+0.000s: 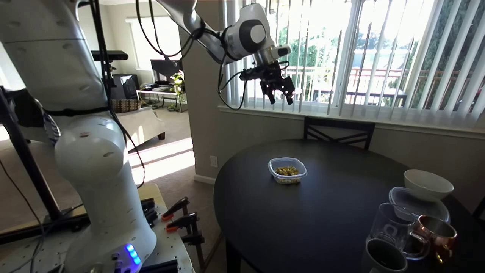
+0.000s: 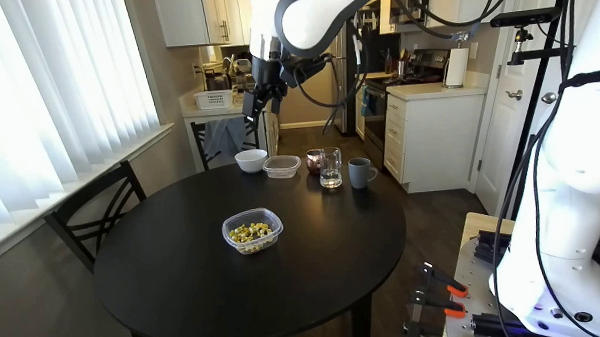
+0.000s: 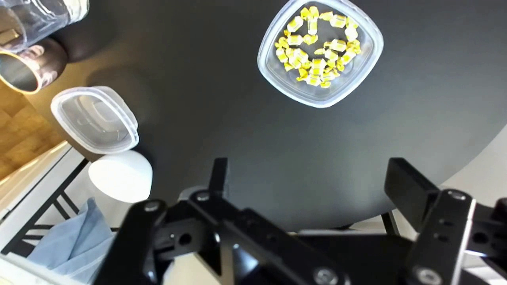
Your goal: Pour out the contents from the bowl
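The bowl [image 1: 296, 176] is a small clear whitish container with a rounded-square rim. It stands upright on the dark round table [image 1: 326, 212] in both exterior views [image 2: 267, 218]. The contents [image 1: 287, 171], small yellowish bits, lie inside it, and they also show in an exterior view [image 2: 251, 232]. In the wrist view the bowl [image 3: 320, 101] with the contents [image 3: 317, 67] is at the top, beyond the fingertips. My gripper [image 1: 281, 102] is high above the table, well apart from the bowl. Its fingers are wide apart with nothing between them in the wrist view [image 3: 309, 164].
An empty clear container [image 2: 282, 167] stands beside a larger white round bowl [image 2: 252, 161] across the table. Near them are a copper mug [image 2: 313, 162], a glass mug [image 2: 330, 170] and a grey mug [image 2: 359, 173]. A chair [image 1: 337, 123] stands at the window side.
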Motion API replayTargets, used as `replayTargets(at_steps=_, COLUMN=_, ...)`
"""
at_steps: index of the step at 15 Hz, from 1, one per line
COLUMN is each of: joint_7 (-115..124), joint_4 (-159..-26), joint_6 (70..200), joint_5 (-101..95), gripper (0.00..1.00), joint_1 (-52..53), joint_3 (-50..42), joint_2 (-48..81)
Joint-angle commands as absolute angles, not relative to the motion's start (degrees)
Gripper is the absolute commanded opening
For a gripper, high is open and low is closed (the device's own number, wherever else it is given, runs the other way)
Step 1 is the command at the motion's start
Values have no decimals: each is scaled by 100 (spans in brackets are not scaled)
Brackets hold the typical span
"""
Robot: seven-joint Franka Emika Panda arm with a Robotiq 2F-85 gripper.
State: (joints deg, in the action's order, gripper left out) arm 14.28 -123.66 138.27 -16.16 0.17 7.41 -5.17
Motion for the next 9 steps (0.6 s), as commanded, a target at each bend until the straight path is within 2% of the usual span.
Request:
replayTargets(at_steps=1, joint_7=1985, joint_4=-12320, joint_6=14227, joint_5=-1463, gripper=100, joint_1=153, joint_3=676, joint_2=44)
replayTargets(at_steps=5, joint_7=1961, joint_4=-12646, joint_6=15248, joint_5=-786, gripper=100, joint_1=367, joint_3=687, joint_2=369)
replayTargets(at_steps=6, joint_7=2016, joint_4=-12411, joint_6=14751, joint_5=-1051, gripper=100, joint_1=370, joint_3=586, joint_2=339)
replayTargets(at_steps=9, joint_7=2014, joint_4=-12530, joint_6=15108, joint_5=-884, gripper=100, joint_1=477, joint_3=592, joint_2=464)
